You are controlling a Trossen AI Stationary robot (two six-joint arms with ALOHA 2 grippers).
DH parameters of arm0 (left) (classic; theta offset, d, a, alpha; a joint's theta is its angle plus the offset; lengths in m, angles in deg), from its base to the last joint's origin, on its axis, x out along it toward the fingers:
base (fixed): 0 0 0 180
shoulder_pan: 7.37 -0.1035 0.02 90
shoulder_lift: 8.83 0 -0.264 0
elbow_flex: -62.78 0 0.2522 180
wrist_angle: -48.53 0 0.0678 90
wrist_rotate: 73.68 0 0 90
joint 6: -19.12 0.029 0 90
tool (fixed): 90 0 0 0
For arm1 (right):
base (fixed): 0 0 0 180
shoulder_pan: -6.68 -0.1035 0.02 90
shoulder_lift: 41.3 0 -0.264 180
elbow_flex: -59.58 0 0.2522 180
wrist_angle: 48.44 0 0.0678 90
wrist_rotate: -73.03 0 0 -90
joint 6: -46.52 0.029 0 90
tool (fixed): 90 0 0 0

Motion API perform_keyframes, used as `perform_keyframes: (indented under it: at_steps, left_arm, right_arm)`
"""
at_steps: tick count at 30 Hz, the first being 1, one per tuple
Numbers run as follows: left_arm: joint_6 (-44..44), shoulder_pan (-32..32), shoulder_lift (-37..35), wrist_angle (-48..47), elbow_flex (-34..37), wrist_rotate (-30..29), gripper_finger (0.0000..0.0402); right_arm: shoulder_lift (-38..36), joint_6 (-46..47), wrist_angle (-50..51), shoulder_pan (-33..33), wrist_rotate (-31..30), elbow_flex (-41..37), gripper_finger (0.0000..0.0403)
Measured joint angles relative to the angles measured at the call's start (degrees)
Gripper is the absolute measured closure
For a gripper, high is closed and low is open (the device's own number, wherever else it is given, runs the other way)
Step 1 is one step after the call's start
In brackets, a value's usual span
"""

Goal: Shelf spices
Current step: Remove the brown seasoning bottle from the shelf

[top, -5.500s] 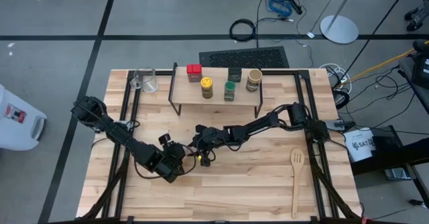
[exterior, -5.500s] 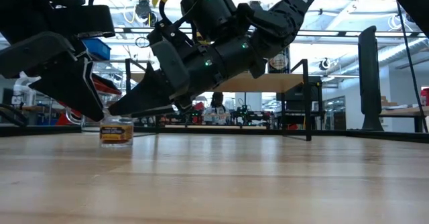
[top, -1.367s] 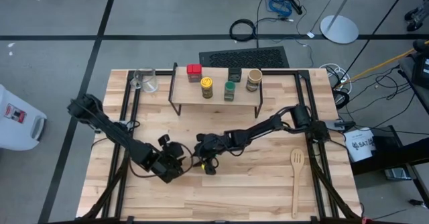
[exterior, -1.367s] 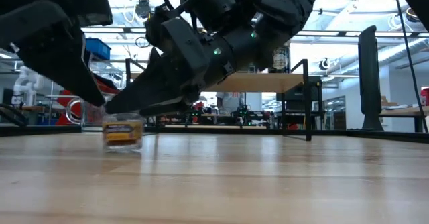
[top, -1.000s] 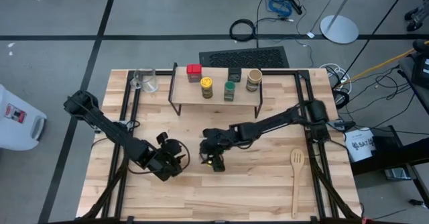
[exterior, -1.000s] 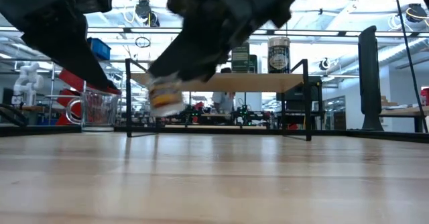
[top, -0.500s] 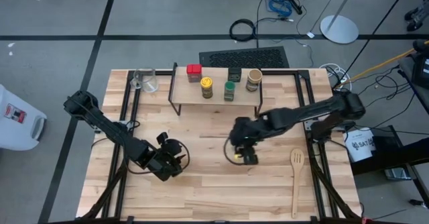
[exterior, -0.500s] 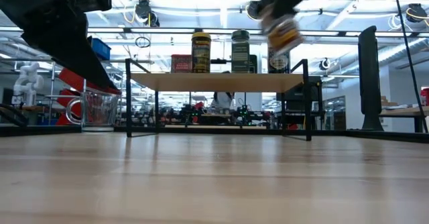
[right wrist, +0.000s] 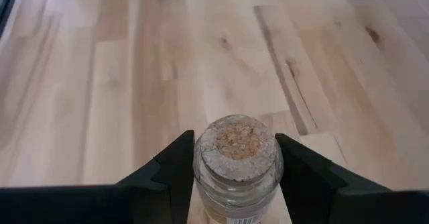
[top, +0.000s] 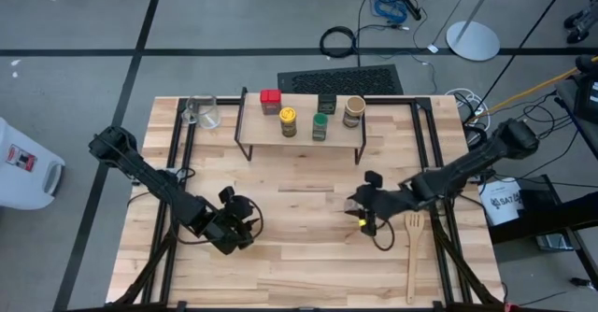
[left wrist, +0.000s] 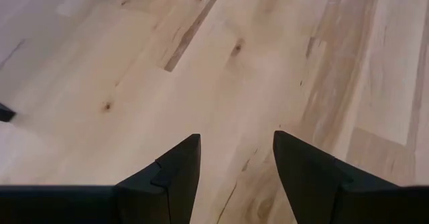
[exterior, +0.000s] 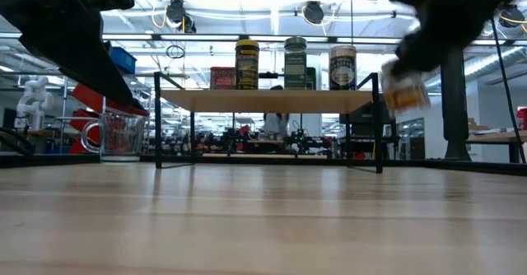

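The tiny brown jar (right wrist: 237, 158) with a cork lid sits between the fingers of my right gripper (top: 366, 216), in the air over the table's right half; the low view shows it blurred (exterior: 405, 95). The shelf (top: 299, 136) stands at the far middle. It carries the red tin (top: 270, 99), the yellow jar (top: 289, 121), the green-lidded jar (top: 320, 126), the dark tin (top: 327, 104) and the tan jar (top: 353, 112). My left gripper (left wrist: 234, 158) is open and empty, low over the near left of the table (top: 234, 230). My right gripper pinches the tiny jar's glass sides (right wrist: 201, 178) just under the cork lid, between its two fingers (right wrist: 303, 174). The arm comes from the table's right. The jar is lifted clear of the table (exterior: 405, 95), its cork lid up.
A clear glass cup (top: 201, 112) stands at the far left beside the shelf. A wooden spatula (top: 413, 252) lies near the right edge, close to my right gripper. Bare tabletop (top: 299, 186) lies between the shelf and the grippers.
My right gripper has carried the tiny jar from the table's middle toward the right edge. It has lifted the jar clear of the table, up to the height of the shelf's jars, and then brought it lower.
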State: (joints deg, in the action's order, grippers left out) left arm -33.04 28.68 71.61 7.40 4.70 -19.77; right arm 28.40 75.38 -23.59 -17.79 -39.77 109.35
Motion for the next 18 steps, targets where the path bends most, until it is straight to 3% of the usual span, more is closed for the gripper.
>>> perform_keyframes:
  at_steps: [4,9,18]
  left_arm:
    - [0.53,-0.11,0.01,-0.01,-0.03,-1.21,0.0206]
    - [4.85,-0.71,0.07,0.35,-2.17,-3.11,0.0206]
    - [12.52,-2.60,0.07,7.95,-3.63,-3.39,0.0206]
  right_arm:
    - [-0.25,2.22,-13.74,-1.91,-2.83,-10.30,0.0236]
    - [-0.05,3.80,-23.72,-2.76,-2.90,-16.80,0.0236]
    - [-0.05,2.09,-24.73,-3.01,-3.05,-18.69,0.0233]
